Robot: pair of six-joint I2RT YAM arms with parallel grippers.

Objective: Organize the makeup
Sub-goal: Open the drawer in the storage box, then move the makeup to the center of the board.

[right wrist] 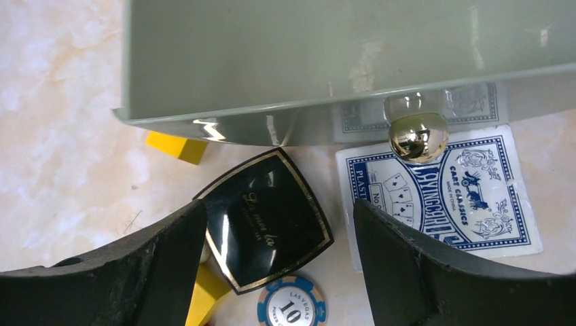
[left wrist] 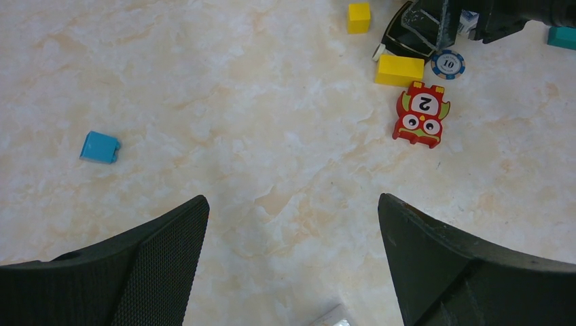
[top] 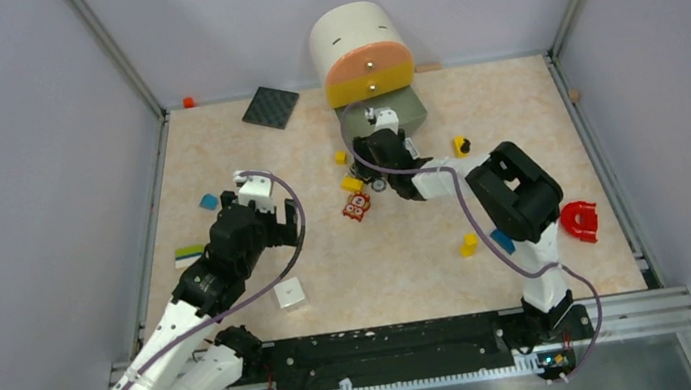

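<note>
Right end effector is spread either side of the black square gold-trimmed compact lying on the marbled counter, blue-backed card deck at its 3 o'clock; left end effector likewise spread.

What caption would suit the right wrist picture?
Open right hand poised over the black compact, a poker chip and blue card deck beside it, grey drawer beyond.

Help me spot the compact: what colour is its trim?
A thin gold line around the glossy black compact, clearest in the right wrist view.
</note>
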